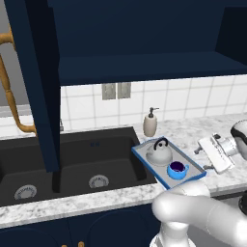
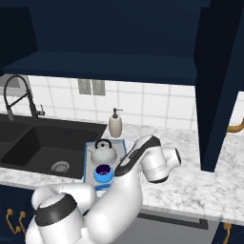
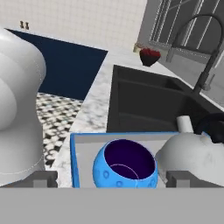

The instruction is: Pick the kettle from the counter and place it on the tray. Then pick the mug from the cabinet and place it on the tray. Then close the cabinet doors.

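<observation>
Soap bottle (image 1: 150, 123) on tabletop (image 1: 193, 132) just behind tray (image 1: 144, 157), right of black sink (image 1: 72, 159). Faucet (image 2: 16, 93) at sink's far side. Kettle (image 1: 158, 151) and mug (image 1: 177, 170) on tray, close together, mug nearer front edge. Cabinet (image 1: 144, 67) open above, doors (image 1: 36, 82) swung out, left door hanging over sink. Arm bent low over tabletop right of tray; gripper (image 3: 111, 177) released, fingers spread to right of mug, clear of it.

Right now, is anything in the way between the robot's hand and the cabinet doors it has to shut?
Nothing visible blocks it. The open gripper sits low beside the tray, where the kettle and mug already rest. The left cabinet door hangs open above the sink.
</observation>
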### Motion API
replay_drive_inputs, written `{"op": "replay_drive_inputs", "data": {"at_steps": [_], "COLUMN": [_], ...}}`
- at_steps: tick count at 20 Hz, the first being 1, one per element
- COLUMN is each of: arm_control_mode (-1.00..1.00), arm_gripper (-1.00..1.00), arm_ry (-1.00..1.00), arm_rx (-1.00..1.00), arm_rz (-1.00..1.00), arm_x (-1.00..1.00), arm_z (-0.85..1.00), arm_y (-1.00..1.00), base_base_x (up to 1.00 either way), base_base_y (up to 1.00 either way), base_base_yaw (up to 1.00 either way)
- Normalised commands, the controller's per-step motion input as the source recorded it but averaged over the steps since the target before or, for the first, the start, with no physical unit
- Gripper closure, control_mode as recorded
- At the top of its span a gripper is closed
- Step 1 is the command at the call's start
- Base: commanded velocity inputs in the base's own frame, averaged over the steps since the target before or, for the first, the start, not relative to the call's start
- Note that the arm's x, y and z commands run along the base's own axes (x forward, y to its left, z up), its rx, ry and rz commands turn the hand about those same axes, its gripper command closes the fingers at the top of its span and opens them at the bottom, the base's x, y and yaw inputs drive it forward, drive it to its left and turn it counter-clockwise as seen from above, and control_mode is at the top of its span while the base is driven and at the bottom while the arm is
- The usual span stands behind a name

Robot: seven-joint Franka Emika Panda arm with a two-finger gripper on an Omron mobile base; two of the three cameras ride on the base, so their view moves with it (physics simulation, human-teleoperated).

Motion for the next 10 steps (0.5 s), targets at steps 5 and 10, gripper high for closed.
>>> {"op": "replay_drive_inputs", "data": {"at_steps": [5, 10], "arm_control_mode": [-1.0, -1.0], "arm_gripper": [-1.0, -1.0], "arm_ry": [-0.05, -0.03], "arm_rx": [0.0, 0.0], "arm_rz": [-0.21, -0.1], "arm_x": [-0.38, -0.22], "arm_z": [0.32, 0.13], "arm_y": [0.0, 0.0], "base_base_x": [0.0, 0.0], "base_base_y": [0.0, 0.0], "base_base_yaw": [0.0, 0.0]}}
